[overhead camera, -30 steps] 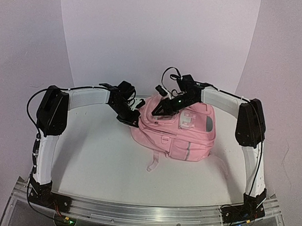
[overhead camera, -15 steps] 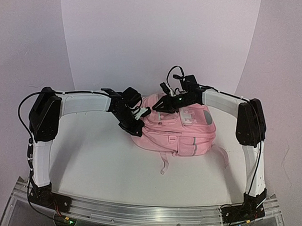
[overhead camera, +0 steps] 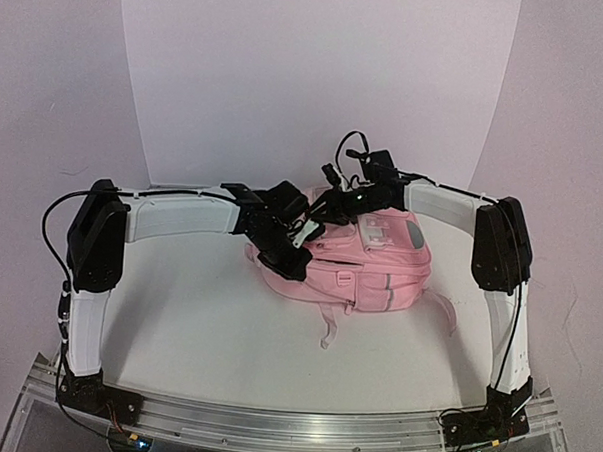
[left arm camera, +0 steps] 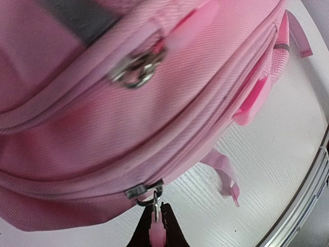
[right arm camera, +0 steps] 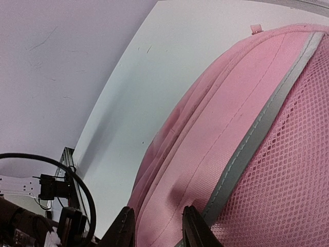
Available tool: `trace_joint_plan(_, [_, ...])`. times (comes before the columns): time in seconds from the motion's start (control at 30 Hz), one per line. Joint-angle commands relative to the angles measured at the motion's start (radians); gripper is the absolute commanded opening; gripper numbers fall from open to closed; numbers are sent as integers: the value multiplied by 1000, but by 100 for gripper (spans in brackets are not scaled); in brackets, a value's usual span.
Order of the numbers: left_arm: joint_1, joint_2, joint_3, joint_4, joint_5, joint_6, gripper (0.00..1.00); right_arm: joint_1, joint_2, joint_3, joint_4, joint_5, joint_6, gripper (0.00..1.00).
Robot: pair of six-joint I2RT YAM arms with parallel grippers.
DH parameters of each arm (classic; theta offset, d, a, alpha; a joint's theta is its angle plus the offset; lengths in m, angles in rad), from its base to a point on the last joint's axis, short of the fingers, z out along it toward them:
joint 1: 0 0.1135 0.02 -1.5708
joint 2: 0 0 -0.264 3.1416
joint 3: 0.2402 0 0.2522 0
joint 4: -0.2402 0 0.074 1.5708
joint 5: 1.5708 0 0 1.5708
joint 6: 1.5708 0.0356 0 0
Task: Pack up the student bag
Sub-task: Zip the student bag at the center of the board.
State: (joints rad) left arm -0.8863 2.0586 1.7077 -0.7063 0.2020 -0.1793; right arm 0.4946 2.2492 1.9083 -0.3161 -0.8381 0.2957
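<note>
**Left pincer on the zip, right astride the bag**

The left gripper is pinched tight on the pink zip pull at the near-left side of the student bag. The right gripper stands narrow astride fabric at the bag's far edge; whether it grips is unclear. Both forearms reach inward, roughly level, over the table.

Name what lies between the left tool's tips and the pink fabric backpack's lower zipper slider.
A small metal ring and a pink pull tab, pinched by the left tool; left wrist view.
</note>
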Motion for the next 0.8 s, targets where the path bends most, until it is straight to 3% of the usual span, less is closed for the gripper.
trace_joint_plan(0.0, [-85, 40, 81, 6, 65, 36, 0, -51, 71, -66, -32, 185, 2, 32])
trace_joint_plan(0.2, [-99, 121, 187, 13, 60, 57, 0, -51, 69, -72, -28, 180, 12, 32])
trace_joint_plan(0.5, [-127, 278, 428, -74, 82, 206, 0, -40, 64, -93, -23, 177, 22, 32])
trace_joint_plan(0.77, [-132, 348, 534, -91, 82, 291, 0, -31, 60, -101, -15, 175, 29, 32])
